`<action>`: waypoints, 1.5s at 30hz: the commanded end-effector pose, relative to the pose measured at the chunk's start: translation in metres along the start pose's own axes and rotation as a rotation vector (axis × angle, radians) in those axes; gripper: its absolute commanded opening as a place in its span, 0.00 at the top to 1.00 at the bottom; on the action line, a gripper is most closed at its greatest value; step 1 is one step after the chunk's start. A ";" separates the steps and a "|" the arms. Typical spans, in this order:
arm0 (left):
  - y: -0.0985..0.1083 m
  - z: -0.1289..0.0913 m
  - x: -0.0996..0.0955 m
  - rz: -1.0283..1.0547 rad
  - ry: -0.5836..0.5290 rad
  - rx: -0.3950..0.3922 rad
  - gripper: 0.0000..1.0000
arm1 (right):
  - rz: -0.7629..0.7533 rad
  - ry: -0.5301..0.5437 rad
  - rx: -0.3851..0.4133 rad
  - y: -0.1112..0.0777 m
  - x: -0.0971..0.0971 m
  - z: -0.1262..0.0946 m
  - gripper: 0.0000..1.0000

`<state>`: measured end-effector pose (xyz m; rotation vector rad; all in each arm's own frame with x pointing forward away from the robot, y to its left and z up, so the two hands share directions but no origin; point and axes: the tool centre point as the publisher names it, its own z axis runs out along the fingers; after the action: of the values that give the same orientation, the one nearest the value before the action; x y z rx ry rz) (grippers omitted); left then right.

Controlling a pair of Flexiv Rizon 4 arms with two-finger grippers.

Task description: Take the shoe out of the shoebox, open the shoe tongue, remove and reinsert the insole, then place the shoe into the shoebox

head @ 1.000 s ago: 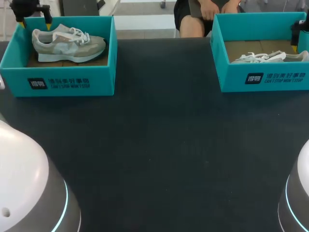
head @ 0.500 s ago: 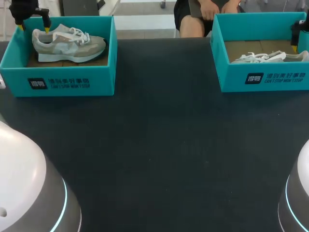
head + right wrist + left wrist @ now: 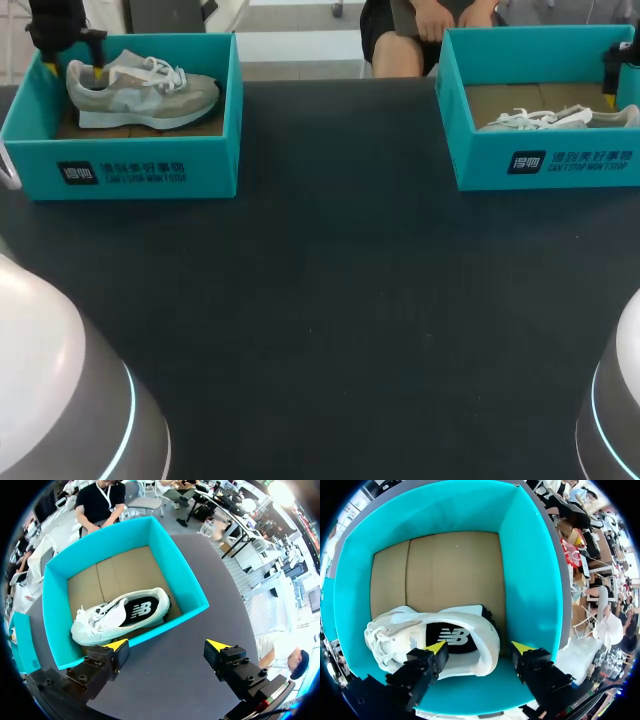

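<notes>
A grey and white shoe [image 3: 140, 90] stands upright in the teal shoebox [image 3: 120, 170] at the table's far left. My left gripper [image 3: 72, 66] is down over its heel. In the left wrist view the gripper [image 3: 479, 647] is open around the heel of the shoe [image 3: 445, 640]: one fingertip [image 3: 436, 647] is inside the shoe's opening, the other stands just outside the heel with a small gap. A second shoe [image 3: 555, 118], white, lies in the teal box [image 3: 560, 160] at the far right. My right gripper [image 3: 167, 647] hangs open and holds nothing, above the table beside that box [image 3: 55, 620].
Dark tabletop [image 3: 330, 300] stretches between the two boxes and toward the near edge. The right gripper [image 3: 618, 70] shows only partly at the right box's far corner. Both boxes have brown cardboard floors [image 3: 440, 570].
My left gripper has come down onto the shoe's heel, and its fingers have drawn somewhat closer together. The right arm and both shoes have not moved.
</notes>
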<state>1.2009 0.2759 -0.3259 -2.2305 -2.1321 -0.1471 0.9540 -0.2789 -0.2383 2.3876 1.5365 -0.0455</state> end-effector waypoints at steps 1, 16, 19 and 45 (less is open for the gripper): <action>0.007 0.006 0.005 0.001 0.004 0.022 0.31 | 0.001 0.001 -0.002 -0.001 -0.001 0.000 0.00; 0.012 0.023 0.009 -0.016 0.010 0.075 0.40 | 0.001 0.001 -0.002 -0.001 -0.001 0.000 0.00; 0.013 0.026 0.010 -0.013 0.015 0.078 0.41 | 0.001 0.001 -0.002 -0.001 -0.001 0.000 0.00; 0.014 0.054 0.020 0.001 0.047 0.113 1.00 | 0.001 0.001 -0.002 -0.001 -0.001 0.000 0.00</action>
<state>1.2056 0.3005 -0.3791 -2.1660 -2.0820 -0.1329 0.9540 -0.2789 -0.2383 2.3875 1.5366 -0.0455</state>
